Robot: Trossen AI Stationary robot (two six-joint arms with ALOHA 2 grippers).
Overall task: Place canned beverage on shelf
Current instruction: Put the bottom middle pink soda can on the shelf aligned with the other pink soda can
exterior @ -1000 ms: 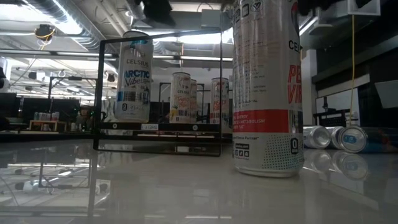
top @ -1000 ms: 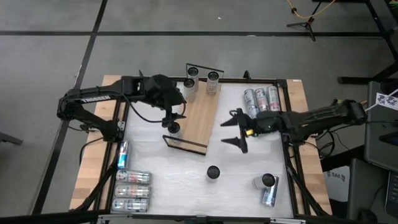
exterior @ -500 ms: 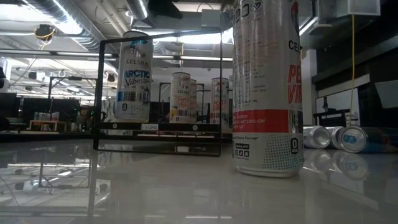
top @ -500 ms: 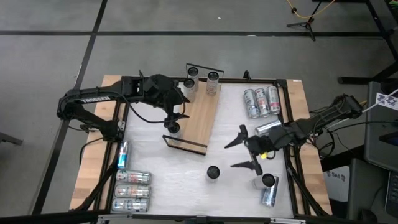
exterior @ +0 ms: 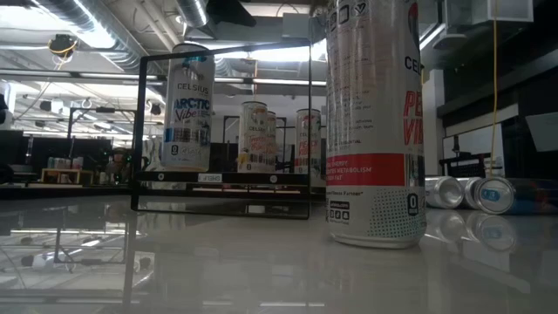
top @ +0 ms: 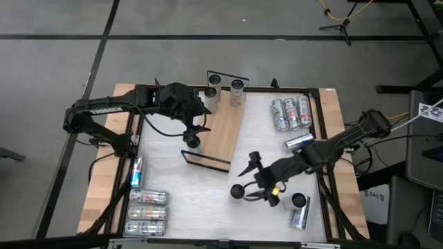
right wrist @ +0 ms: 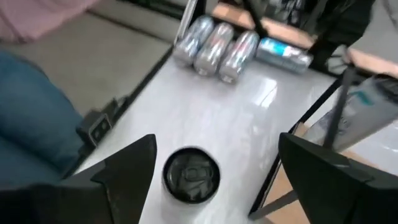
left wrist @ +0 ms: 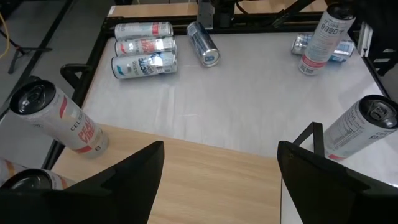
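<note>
Nearest in the low view, an upright silver aluminium can with a red band stands on the glossy white bench, well short of the long light-wood shelf with thin black wire end rails. Its print reads "CE…" and "PE… VI…", cut off at the frame. In the high view the right hand hovers just beside this can's dark top, fingers spread wide and gripping nothing; the right wrist view shows the can top between the splayed fingers, so the grasp appears not yet made.

Farther off, the shelf already carries four upright cans: one at its near end, labelled "CELSIUS ARCTIC Vibe" in the low view, and three at the far end. The left hand hangs over the shelf just beside the near-end can, released, with bare wood between its fingers in the left wrist view.

Judged from this, several placements are done and more remain: other silver cans lie on the bench on both sides of the shelf.
</note>
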